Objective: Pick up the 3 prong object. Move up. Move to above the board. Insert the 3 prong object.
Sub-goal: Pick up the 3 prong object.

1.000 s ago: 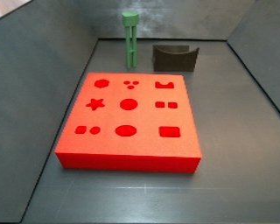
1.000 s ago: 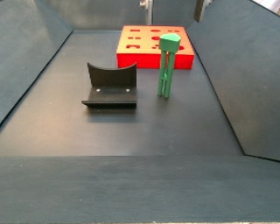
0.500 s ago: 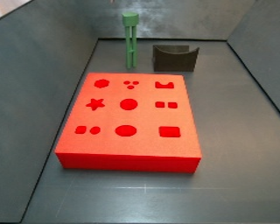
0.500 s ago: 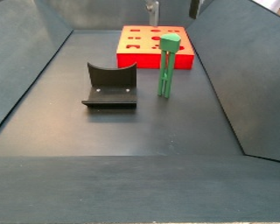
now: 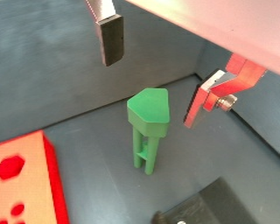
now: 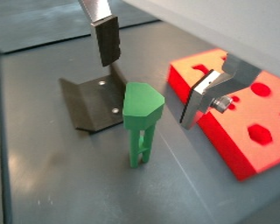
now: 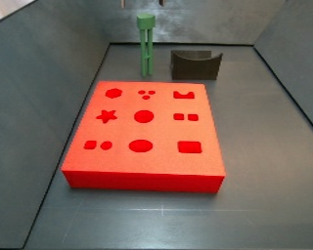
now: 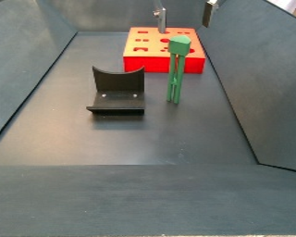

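Note:
The 3 prong object [image 8: 178,69] is a slender green post with a wider top, standing upright on the dark floor between the board and the fixture; it also shows in the other side view [image 7: 146,44]. The board [image 7: 146,132] is a flat red block with shaped holes. My gripper [image 8: 185,13] hangs open just above the post's top. In both wrist views the fingers [image 5: 109,39] [image 6: 199,96] stand on either side of the green top [image 5: 149,109] [image 6: 143,103] and higher than it. Nothing is held.
The dark fixture [image 8: 116,90] stands on the floor next to the post, also seen beyond the board's far edge [image 7: 195,64]. Grey walls slope up around the floor on all sides.
My gripper has come down a little toward the post's top, and its fingertips now show at the upper edge of a side view. The post, board and fixture have not moved.

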{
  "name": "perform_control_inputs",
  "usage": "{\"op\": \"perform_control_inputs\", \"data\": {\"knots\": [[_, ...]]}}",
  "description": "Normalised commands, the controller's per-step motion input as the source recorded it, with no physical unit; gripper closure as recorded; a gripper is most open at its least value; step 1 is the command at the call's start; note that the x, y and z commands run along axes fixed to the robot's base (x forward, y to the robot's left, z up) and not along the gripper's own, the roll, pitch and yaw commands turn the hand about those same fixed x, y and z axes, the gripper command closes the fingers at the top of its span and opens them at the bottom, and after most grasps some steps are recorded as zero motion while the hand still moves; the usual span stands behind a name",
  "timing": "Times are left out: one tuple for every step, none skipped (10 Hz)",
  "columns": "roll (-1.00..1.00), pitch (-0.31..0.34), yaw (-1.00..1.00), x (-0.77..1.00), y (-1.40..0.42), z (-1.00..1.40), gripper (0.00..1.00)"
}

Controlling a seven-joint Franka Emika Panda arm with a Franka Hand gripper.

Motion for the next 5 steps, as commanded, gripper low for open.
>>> {"op": "perform_control_inputs", "data": {"knots": [[0.0,-0.02,-1.0,0.0,0.0,-0.13,0.0],[0.0,-0.021,-1.0,0.0,0.0,-0.14,0.0],[0.0,-0.021,-1.0,0.0,0.0,-0.15,0.0],[0.0,-0.02,-1.0,0.0,0.0,-0.15,0.0],[0.0,-0.017,-1.0,0.0,0.0,-0.15,0.0]]}}
